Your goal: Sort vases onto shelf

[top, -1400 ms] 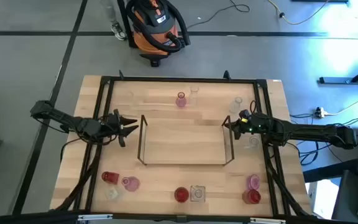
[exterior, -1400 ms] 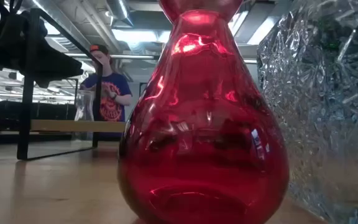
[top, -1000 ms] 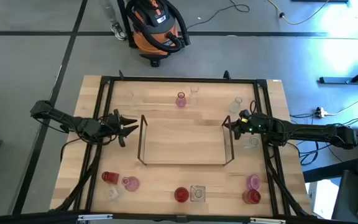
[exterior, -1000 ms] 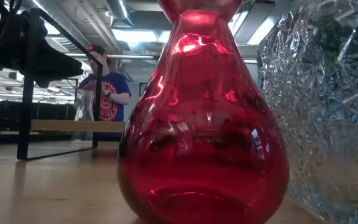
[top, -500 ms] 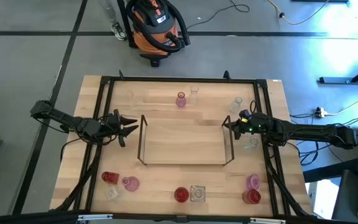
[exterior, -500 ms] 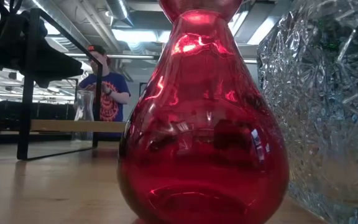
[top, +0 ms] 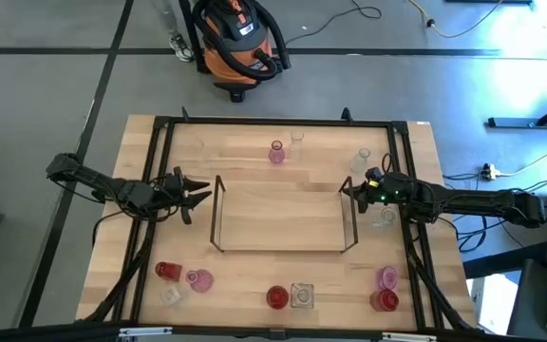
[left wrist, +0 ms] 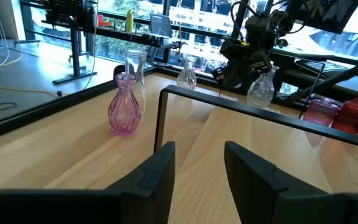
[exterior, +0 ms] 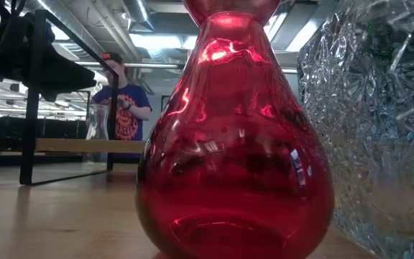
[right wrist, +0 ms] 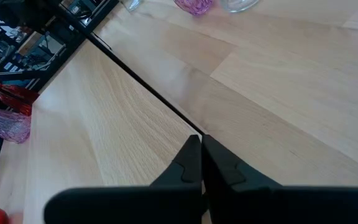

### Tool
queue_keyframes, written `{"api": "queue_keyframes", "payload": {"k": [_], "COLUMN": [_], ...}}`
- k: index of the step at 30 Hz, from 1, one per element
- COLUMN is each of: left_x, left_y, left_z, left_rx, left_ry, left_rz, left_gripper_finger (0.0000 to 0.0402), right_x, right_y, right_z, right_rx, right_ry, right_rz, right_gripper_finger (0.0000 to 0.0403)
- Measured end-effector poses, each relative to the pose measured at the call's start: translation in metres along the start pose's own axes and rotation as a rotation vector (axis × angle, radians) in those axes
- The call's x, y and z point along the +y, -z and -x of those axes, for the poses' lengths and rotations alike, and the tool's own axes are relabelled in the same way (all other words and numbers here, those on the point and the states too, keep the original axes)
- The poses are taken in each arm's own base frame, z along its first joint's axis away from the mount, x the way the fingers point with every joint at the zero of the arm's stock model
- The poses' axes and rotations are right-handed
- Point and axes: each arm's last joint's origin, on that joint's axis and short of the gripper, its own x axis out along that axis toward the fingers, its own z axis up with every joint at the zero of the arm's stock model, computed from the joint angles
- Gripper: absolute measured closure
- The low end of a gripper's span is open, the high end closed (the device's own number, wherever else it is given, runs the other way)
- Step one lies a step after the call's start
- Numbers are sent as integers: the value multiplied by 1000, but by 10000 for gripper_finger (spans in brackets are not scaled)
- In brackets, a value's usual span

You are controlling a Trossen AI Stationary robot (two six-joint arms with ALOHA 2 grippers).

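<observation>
Right, L gripper (top: 200,197) is hovering w/ fingers spread, holding nothing, just off the shelf's (top: 283,249) left end. R gripper (top: 348,193) is sitting pinched tight, empty, at the right end. Shelf's standing mid-table; vases (top: 276,152) are waiting along far and near edges.

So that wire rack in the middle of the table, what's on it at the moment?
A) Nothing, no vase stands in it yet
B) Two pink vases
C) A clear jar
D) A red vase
A: in the high view the shelf frames only bare wood, while the vases, such as the pink vase and the red vase, stand outside it near the table's edges.
</observation>
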Motion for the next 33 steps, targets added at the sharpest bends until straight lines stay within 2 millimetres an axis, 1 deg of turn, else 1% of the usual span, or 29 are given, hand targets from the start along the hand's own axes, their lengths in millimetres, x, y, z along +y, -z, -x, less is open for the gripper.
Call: {"api": "queue_keyframes", "payload": {"k": [8,14,22,27,31,33], "left_x": [0,0,0,0,0,0], "left_y": [0,0,0,-1,-2,-3], "left_z": [0,0,0,0,0,0], "left_rx": [-2,-1,-2,-13,-25,-36], "left_ry": [-6,-5,-4,5,-14,-10], "left_rz": [0,-1,5,152,182,229], "left_gripper_finger": [270,270,270,270,270,270], "right_x": [-1,0,11,14,14,14], "right_y": [-1,-3,-19,-25,-25,-25], "right_z": [0,0,3,5,5,5], "right_rx": [-34,-57,-259,-343,-350,-345], "right_ry": [31,21,-59,-48,-41,-48], "right_rz": [9,8,24,8,3,4], "right_gripper_finger": [402,402,402,402,402,402]}}
